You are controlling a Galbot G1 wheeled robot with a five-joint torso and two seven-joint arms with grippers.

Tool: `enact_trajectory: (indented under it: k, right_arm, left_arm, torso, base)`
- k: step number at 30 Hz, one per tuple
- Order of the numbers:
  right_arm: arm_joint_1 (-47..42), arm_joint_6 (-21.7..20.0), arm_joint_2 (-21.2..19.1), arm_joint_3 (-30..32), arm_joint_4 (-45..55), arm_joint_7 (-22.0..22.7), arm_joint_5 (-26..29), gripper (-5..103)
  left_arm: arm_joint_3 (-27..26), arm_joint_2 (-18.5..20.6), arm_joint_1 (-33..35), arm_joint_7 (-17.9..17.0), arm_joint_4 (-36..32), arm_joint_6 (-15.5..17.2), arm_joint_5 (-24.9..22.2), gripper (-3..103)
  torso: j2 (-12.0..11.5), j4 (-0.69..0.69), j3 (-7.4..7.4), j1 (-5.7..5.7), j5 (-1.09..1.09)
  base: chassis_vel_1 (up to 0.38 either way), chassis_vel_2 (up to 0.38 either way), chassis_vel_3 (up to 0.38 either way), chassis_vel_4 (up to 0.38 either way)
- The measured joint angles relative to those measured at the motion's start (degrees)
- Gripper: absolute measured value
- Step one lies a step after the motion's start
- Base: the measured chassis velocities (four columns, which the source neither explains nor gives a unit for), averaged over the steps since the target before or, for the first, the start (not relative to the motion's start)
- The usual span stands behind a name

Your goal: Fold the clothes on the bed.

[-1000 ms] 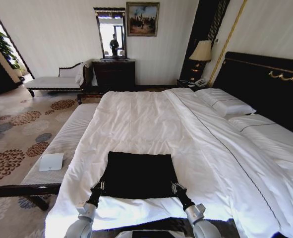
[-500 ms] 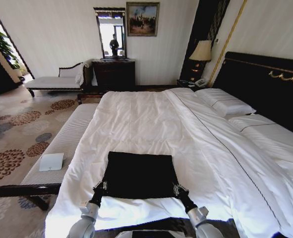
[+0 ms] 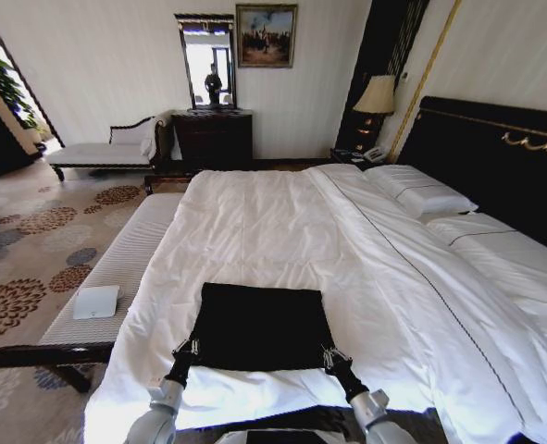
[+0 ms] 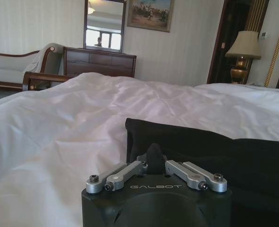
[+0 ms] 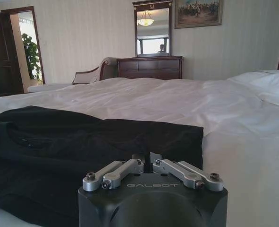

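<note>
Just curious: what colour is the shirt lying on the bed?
Black T-shirt on the white bed; the head view shows it best.

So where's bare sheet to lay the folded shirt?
Bare white bed lies beyond the black T-shirt, toward the pillows, and to its right. The near edge is crowded: left gripper and right gripper sit at the shirt's near corners.

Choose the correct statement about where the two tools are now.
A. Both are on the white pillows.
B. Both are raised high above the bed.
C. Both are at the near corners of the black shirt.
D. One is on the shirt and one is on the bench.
C: in the head view the left tool and the right tool sit at the two near corners of the black shirt, low on the bed.
</note>
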Motion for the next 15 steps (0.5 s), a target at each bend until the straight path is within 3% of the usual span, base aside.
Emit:
enact_trajectory:
  k: [2,5,7,9,10,12,13,15]
  right_arm:
    - [0.0,0.1,0.0,0.0,-0.1,0.0,-0.3,6]
    - [-0.6,0.9,0.3,-0.1,-0.8,0.0,-1.5,22]
    - [-1.0,1.1,0.6,0.0,-0.8,0.0,-1.5,28]
    - [-1.2,1.1,0.8,0.1,-0.7,0.1,-1.5,33]
    - [-1.6,1.2,1.1,0.3,-0.3,0.2,-1.5,38]
    - [-2.7,1.3,1.4,0.8,1.0,0.4,-1.5,50]
    - [-2.7,1.3,1.4,0.8,1.0,0.4,-1.5,50]
    - [-3.8,1.3,1.5,1.6,1.9,0.9,-1.4,55]
  left_arm:
    - [0.0,0.0,0.2,0.0,-0.1,0.0,0.1,4]
    - [-0.2,0.1,1.4,0.0,-0.8,0.0,1.3,20]
    - [-0.4,0.2,2.1,0.0,-1.3,-0.2,1.9,32]
    - [-0.5,0.1,2.6,0.0,-1.6,-0.2,2.1,32]
    - [-0.8,0.0,3.2,0.0,-2.0,-0.4,2.4,43]
    - [-1.7,-0.1,4.4,0.1,-3.0,-0.8,2.5,48]
    - [-1.7,-0.1,4.4,0.1,-3.0,-0.8,2.5,48]
    - [-2.9,-0.1,5.5,0.3,-3.9,-0.9,2.1,59]
  torso:
    - [0.0,0.0,0.0,0.0,0.0]
    - [0.0,0.0,0.0,0.0,0.0]
    - [0.0,0.0,0.0,0.0,0.0]
    - [0.0,0.0,0.0,0.0,0.0]
    - [0.0,0.01,0.0,0.0,0.0]
    - [0.0,0.0,0.0,0.0,0.0]
    - [0.0,0.0,0.0,0.0,0.0]
    - [0.0,0.0,0.0,0.0,0.0]
  base:
    - [0.0,0.0,0.0,0.0]
    - [0.0,0.0,0.0,0.0]
    - [0.0,0.0,0.0,0.0]
    - [0.0,0.0,0.0,0.0]
    - [0.0,0.0,0.0,0.0]
    - [0.0,0.0,0.0,0.0]
    - [0.0,0.0,0.0,0.0]
    - [0.0,0.0,0.0,0.0]
